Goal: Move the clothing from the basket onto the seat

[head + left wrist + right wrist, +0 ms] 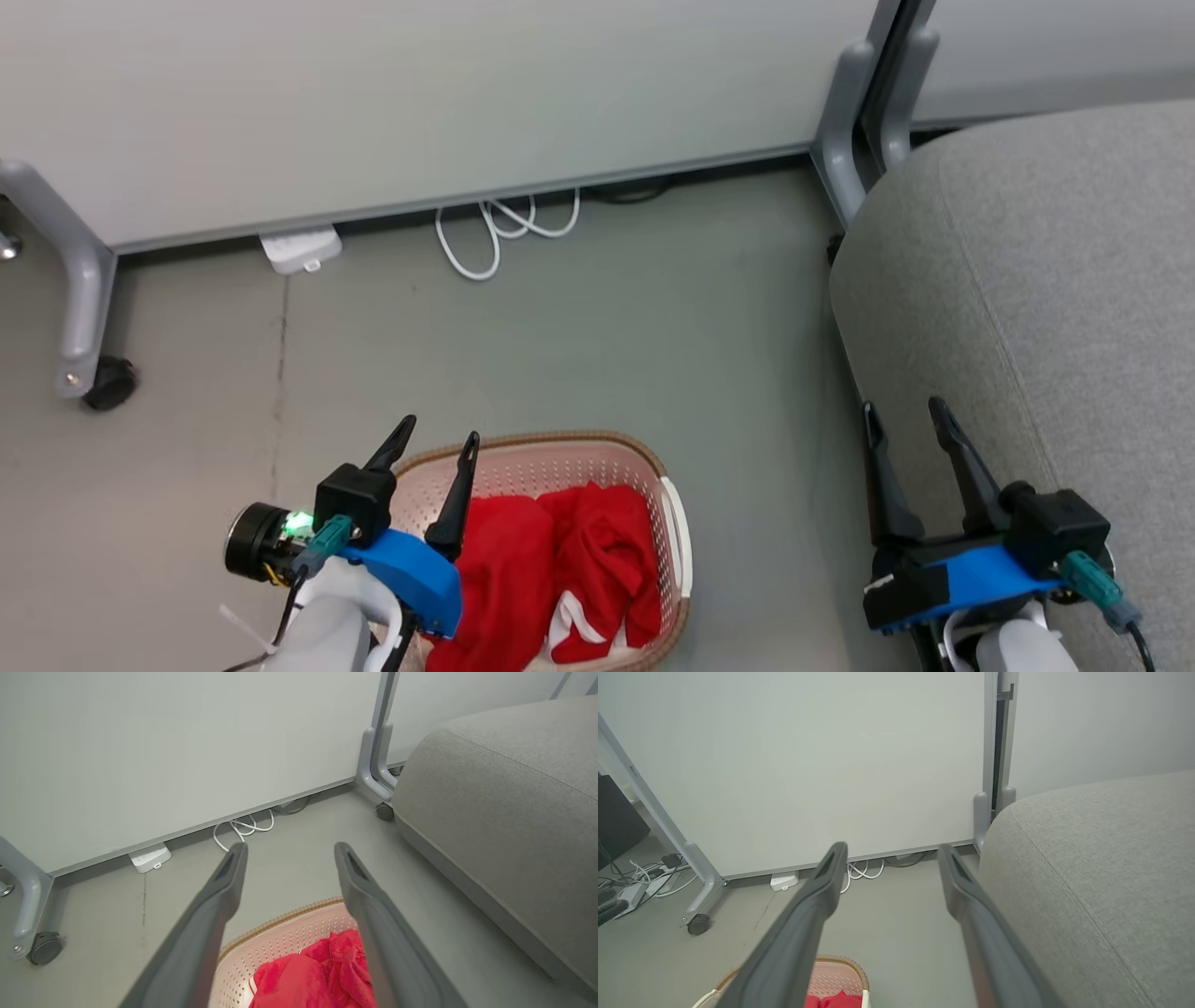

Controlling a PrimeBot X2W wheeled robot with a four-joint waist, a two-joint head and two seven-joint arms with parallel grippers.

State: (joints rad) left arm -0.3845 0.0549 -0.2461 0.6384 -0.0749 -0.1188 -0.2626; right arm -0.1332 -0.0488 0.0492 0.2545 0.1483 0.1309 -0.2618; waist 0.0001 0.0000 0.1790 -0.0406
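A: Where's the clothing?
B: Red clothing (560, 560) with white trim is bunched inside the basket (560, 439). The basket stands on the grey floor (607, 327).
A: Left gripper?
B: The left gripper (442, 429) has its fingers spread with nothing between them. It hangs above the basket's left side. In the head view one finger overlaps the red fabric, but I cannot tell if it touches. The left wrist view shows the fabric low between the fingers.
A: Right?
B: The right gripper (902, 406) is also spread and empty. It sits at the seat's near left edge with its fingers over the grey upholstery, well apart from the basket.
A: Seat position?
B: The seat (1046, 280) is to the right of the basket, with a strip of floor between them. It has a rounded edge and a seam line running along the top.
A: Background?
B: There's a pale partition panel (420, 93) on grey legs, with a caster (110, 383) at the left. A looped white cable (504, 229) and a white power strip (301, 250) lie at its base.
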